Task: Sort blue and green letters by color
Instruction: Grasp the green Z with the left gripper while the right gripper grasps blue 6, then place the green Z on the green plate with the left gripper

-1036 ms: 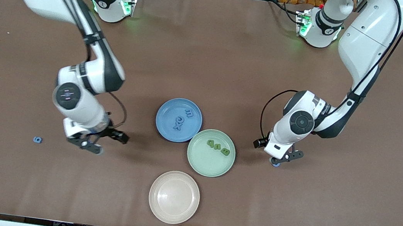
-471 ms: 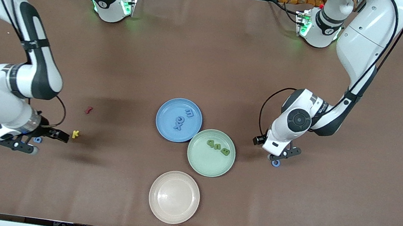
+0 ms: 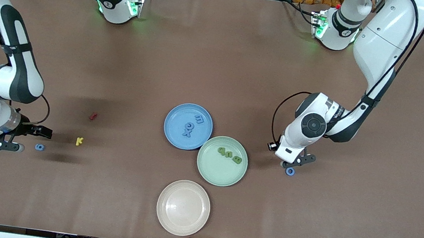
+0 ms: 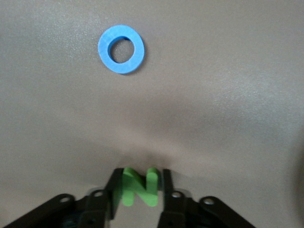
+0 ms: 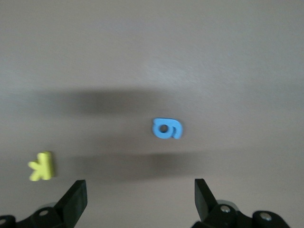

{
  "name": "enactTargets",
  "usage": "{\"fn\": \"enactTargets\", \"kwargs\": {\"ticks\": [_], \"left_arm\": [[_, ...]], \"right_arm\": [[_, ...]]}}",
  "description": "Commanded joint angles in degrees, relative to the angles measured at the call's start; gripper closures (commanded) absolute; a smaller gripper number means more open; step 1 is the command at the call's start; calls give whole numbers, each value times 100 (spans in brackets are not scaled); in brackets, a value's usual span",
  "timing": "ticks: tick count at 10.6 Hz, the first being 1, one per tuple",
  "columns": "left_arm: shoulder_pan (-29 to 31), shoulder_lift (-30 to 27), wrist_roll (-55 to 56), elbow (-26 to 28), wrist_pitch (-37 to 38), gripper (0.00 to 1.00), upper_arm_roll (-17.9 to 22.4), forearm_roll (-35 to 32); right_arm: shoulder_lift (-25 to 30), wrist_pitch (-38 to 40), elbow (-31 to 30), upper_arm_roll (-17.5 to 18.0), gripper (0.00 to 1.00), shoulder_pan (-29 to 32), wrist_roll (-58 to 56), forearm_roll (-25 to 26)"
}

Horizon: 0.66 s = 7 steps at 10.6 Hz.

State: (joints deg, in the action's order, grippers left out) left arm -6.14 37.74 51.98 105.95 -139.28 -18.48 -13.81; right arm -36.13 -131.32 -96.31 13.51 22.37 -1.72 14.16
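My left gripper (image 3: 297, 162) is low over the table, beside the green plate (image 3: 217, 171) toward the left arm's end. In the left wrist view its jaws (image 4: 141, 173) are shut on a green letter N (image 4: 139, 188). A blue ring-shaped O (image 3: 290, 171) (image 4: 121, 49) lies loose next to it. My right gripper (image 3: 31, 140) (image 5: 139, 190) hangs open over the table at the right arm's end, beside a blue 6 (image 3: 39, 147) (image 5: 167, 128). The blue plate (image 3: 178, 118) holds blue letters (image 3: 188, 129). Green letters (image 3: 229, 154) lie in the green plate.
A beige plate (image 3: 183, 207) stands nearest the front camera, with nothing in it. A yellow K (image 3: 78, 141) (image 5: 42, 166) and a small red squiggle (image 3: 92, 116) lie on the table between the blue 6 and the blue plate.
My right arm has swung away from the plates toward its end of the table, stopping beside the blue 6. My left gripper's jaws have closed in on the green N.
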Motion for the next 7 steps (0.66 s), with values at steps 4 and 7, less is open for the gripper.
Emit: {"fn": "enactTargets", "kwargs": {"ticks": [4,7], "left_arm": [[-473,-162,372,-476,-29,100,2,-8],[-1028,206,752,-1462,-29,100,11,36]], "right_arm": [[-544,-841,15,117,0,329,-56,315],[-790,-1168,147,108,0,329,-48,324]]}}
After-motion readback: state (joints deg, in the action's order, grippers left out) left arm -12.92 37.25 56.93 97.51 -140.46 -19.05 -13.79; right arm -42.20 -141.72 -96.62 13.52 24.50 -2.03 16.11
